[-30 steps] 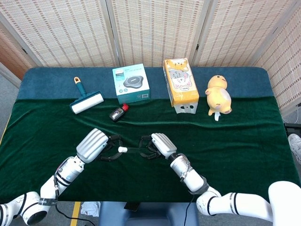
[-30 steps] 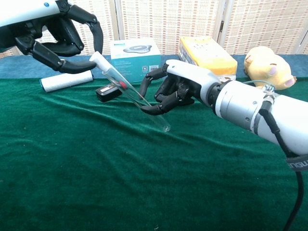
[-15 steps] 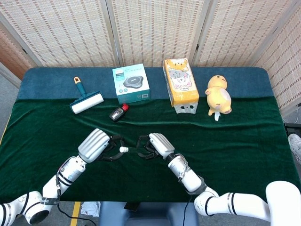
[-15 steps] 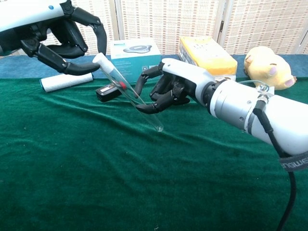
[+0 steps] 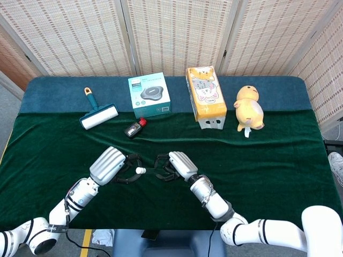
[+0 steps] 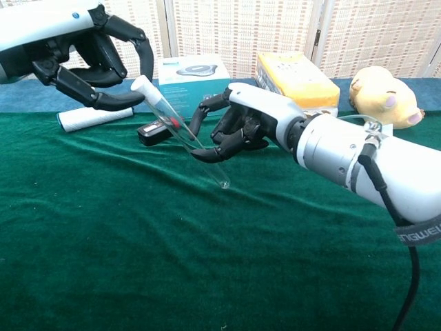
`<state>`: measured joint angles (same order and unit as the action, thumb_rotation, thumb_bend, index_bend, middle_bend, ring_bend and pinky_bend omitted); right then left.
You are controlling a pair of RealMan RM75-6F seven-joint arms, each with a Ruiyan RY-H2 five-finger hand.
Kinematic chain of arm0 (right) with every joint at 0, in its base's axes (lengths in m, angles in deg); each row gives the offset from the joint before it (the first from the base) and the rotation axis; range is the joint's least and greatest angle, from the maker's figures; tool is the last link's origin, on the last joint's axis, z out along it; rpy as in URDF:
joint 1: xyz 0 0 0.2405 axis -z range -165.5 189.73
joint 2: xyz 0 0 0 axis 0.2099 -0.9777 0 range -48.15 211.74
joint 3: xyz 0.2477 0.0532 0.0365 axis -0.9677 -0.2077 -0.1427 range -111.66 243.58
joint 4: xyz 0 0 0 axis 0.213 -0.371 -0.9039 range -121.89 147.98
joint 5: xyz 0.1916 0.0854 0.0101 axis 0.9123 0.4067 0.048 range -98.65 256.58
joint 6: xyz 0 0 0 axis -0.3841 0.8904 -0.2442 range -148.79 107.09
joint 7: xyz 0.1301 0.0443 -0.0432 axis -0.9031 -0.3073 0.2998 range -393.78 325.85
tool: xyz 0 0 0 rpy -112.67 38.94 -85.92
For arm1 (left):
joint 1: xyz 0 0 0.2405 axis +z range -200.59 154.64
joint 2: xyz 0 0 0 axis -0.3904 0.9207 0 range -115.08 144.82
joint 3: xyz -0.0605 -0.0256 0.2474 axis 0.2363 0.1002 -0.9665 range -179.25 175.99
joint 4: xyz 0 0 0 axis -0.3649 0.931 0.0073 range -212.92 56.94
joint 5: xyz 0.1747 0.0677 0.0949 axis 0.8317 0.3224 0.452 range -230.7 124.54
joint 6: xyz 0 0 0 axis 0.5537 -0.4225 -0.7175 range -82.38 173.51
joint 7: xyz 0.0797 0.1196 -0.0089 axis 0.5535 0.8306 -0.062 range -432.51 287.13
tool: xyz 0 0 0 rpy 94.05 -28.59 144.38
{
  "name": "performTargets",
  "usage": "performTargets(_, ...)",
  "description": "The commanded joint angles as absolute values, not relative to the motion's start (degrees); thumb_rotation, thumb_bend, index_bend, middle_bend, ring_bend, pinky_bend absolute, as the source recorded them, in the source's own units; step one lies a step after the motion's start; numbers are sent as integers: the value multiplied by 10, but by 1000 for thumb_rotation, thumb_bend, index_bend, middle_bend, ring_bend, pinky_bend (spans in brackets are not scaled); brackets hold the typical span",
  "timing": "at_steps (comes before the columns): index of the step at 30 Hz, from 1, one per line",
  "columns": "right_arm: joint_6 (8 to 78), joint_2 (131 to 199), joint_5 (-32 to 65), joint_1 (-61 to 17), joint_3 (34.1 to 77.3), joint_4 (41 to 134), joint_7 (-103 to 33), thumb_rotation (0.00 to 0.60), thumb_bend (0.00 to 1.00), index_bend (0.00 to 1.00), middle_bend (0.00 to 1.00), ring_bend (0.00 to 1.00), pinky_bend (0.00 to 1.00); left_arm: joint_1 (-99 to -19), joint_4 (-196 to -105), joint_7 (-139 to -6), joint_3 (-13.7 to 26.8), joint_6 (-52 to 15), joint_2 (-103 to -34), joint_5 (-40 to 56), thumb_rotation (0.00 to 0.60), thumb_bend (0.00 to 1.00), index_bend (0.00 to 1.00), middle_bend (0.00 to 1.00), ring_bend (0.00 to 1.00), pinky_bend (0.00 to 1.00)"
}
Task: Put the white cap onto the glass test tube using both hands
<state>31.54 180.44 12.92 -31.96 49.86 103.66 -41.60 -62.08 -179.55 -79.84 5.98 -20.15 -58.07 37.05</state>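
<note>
Capping step in hand, above the green desk (image 6: 138, 276).

Holding, largest first: right hand (image 6: 238, 127), fingers clamped round the mid-length of the glass test tube (image 6: 182, 134), which slants in the air, closed end low; left hand (image 6: 93, 65), fingertips closed at the white cap (image 6: 141, 84), which sits at the tube's upper mouth. Seating depth unclear. Next move, by judgement: press the cap along the tube's axis while the right hand steadies it.
</note>
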Motion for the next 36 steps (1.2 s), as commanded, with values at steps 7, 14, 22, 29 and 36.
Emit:
performTargets(7, 316, 1796, 135, -317, 502, 1040, -405, 600, 733, 927, 1000, 1000, 1000, -621, -1805, -792, 54, -187, -563, 362, 600, 488, 132, 1000, 968, 960)
performTargets(14, 316, 1770, 148, -315, 510, 1055, -364, 600, 735, 926, 1000, 1000, 1000, -616, -1812, -792, 53, -193, -553, 361, 600, 377, 23, 1000, 966, 960)
performTargets(22, 312, 1714, 208, -327, 526, 1078, -237, 600, 736, 926, 1000, 1000, 1000, -600, -1810, -787, 51, -200, -525, 347, 600, 375, 26, 1000, 941, 952)
performTargets(29, 326, 1731, 279, -348, 535, 1056, -148, 600, 736, 926, 1000, 1000, 1000, -584, -1791, -774, 50, -212, -526, 328, 600, 375, 27, 1000, 917, 950)
performTargets(36, 347, 1791, 296, -364, 544, 993, -100, 600, 736, 926, 1000, 1000, 1000, -573, -1785, -768, 43, -213, -524, 323, 600, 371, 27, 1000, 917, 951)
